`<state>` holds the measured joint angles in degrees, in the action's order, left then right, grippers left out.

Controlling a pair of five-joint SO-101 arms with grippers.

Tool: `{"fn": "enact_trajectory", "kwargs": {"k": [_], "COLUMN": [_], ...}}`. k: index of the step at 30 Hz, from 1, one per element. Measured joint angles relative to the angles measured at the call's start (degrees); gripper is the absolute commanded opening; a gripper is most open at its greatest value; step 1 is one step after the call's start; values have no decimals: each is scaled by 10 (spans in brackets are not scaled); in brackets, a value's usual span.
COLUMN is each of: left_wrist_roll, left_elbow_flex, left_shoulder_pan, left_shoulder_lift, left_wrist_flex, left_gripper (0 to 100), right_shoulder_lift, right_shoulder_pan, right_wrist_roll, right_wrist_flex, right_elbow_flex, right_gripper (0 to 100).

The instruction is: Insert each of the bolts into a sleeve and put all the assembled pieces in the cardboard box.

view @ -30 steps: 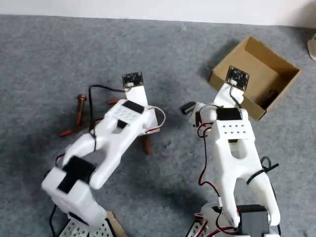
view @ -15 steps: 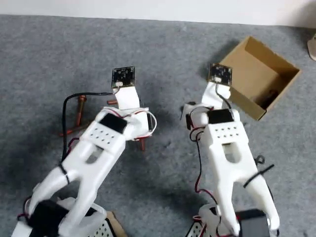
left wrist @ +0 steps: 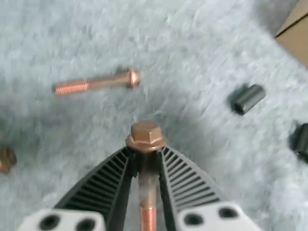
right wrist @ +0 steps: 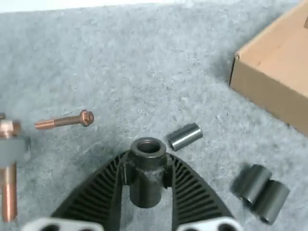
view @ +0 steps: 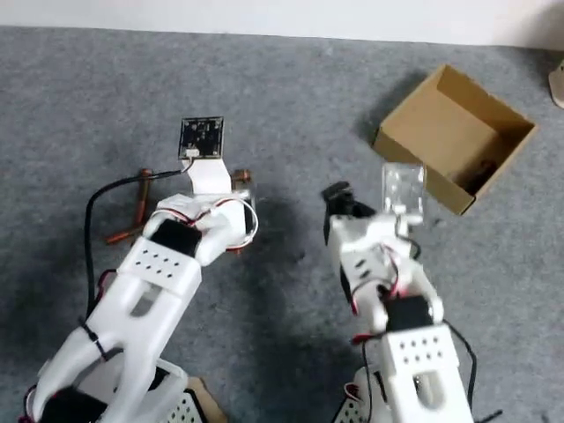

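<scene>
My left gripper (left wrist: 146,150) is shut on a copper bolt (left wrist: 146,136), head outward, held above the grey carpet. In the high view it (view: 236,181) sits left of centre. My right gripper (right wrist: 147,161) is shut on a dark sleeve (right wrist: 147,147) with its bore facing up; in the high view it (view: 336,196) is left of the cardboard box (view: 414,141). A loose sleeve (right wrist: 185,136) lies just beyond it, and two more sleeves (right wrist: 261,193) lie side by side nearby. A loose bolt (right wrist: 65,120) lies on the carpet. The left arm's bolt (right wrist: 8,192) shows beside it.
More copper bolts (view: 141,196) lie on the carpet at the left in the high view, partly under a black cable (view: 110,187). A dark piece (view: 483,167) lies inside the open box. Carpet between the two arms is bare.
The right gripper has risen a little and turned, holding the sleeve. The left arm has risen, carrying its bolt.
</scene>
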<state>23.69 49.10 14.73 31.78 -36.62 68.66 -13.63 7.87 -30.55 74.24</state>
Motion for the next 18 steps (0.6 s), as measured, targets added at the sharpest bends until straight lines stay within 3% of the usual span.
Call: {"fn": "enact_trajectory", "kwargs": {"k": [10,18], "left_wrist_roll": [-70,-81], "left_elbow_flex": [1,1], "left_shoulder_pan": [-1,1], "left_shoulder_lift": [42,88], "left_wrist_flex": [93,141], "left_gripper": [5,5], "right_shoulder_lift": [168,311], "right_shoulder_pan": [-5,-57], "right_wrist_roll": [4,-12], "right_wrist_flex": [7,7], "right_elbow_flex": [98,207], "right_gripper": [4,4]}}
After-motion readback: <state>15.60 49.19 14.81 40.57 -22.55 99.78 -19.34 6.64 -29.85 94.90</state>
